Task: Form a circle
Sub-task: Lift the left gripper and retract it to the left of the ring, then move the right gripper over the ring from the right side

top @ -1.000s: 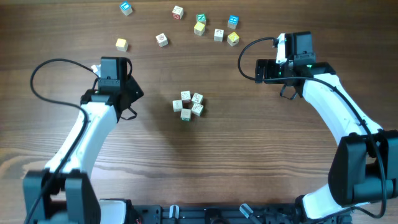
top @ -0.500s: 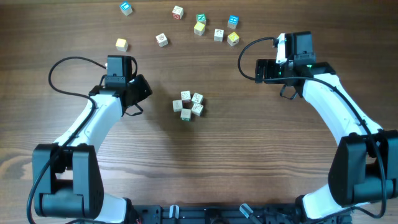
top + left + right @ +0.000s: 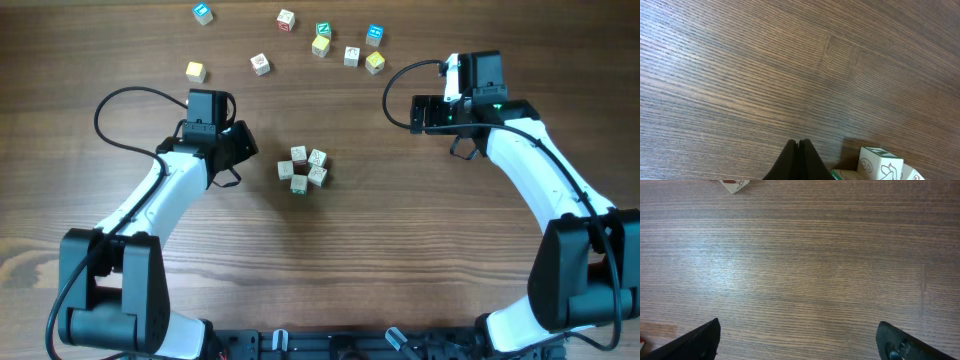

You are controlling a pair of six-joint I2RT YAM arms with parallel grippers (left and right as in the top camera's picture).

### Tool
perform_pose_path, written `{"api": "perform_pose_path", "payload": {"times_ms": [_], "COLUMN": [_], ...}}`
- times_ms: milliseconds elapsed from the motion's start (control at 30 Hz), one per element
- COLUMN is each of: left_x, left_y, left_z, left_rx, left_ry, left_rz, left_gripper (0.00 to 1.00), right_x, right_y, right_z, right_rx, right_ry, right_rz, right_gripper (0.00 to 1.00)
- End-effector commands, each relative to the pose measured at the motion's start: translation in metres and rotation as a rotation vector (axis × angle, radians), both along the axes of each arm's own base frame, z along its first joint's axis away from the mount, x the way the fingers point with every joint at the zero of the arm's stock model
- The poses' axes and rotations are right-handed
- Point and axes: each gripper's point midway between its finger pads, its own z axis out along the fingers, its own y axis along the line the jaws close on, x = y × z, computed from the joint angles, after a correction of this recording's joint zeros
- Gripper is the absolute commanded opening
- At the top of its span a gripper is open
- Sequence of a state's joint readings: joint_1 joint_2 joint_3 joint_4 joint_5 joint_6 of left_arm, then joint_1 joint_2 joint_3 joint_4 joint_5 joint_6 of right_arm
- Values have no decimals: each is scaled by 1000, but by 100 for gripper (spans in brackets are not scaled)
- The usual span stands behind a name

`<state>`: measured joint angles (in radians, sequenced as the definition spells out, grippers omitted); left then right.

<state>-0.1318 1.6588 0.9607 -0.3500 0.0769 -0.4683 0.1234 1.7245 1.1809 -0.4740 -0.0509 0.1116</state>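
- Circle [image 3: 303,169]: small cubes packed in a tight ring at mid-table [image 3: 340,262]; shape judged nearly complete; only minor nudging likely left.
- Left gripper [image 3: 798,146]: fingers pressed together, empty; just beside the ring.
- Right gripper [image 3: 797,330]: fingers spread wide, empty; well apart from the ring.

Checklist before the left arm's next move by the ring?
1. Left gripper shut and empty: ok.
2. Left gripper apart from ring: ok. It sits close on the ring's left, and a gap shows overhead.
3. Ring has five cubes, tightly packed: ok.
4. Ring evenly round: cannot tell, too small.
5. Right gripper open, empty, far from ring: ok.
6. Loose cubes well away from ring: ok.
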Motion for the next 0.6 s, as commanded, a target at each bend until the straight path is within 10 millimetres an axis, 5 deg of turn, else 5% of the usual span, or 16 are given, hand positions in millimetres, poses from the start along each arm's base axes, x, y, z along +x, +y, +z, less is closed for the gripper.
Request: {"api": "perform_pose_path", "payload": {"times_ms": [0, 167, 300, 367, 400, 467, 567], "left_x": [3, 3, 3, 3, 3, 4, 4], "left_y": [0, 0, 0, 0, 0, 0, 0], "left_z": [-2, -2, -2, -2, -2, -1, -1], "left_rx": [12, 12, 12, 11, 11, 11, 11], "left_ry": [-6, -5, -5, -6, -6, -9, -9], "left_rz": [-16, -16, -16, -16, -16, -16, -16], "left_gripper": [4, 4, 4, 4, 4, 4, 4], "right_x": [1, 5, 6, 6, 2, -8, -27], "right_y": [1, 3, 46, 69, 79, 96, 122], "right_z": [3, 6, 21, 31, 31, 27, 13], "right_rx": [3, 19, 324, 448, 448, 441, 418], "right_ry": [-9, -29, -12, -7, -1, 29, 101], "right_rz": [0, -7, -5, 18, 41, 82, 133], "right_gripper": [100, 100, 95, 44, 26, 7, 10]}}
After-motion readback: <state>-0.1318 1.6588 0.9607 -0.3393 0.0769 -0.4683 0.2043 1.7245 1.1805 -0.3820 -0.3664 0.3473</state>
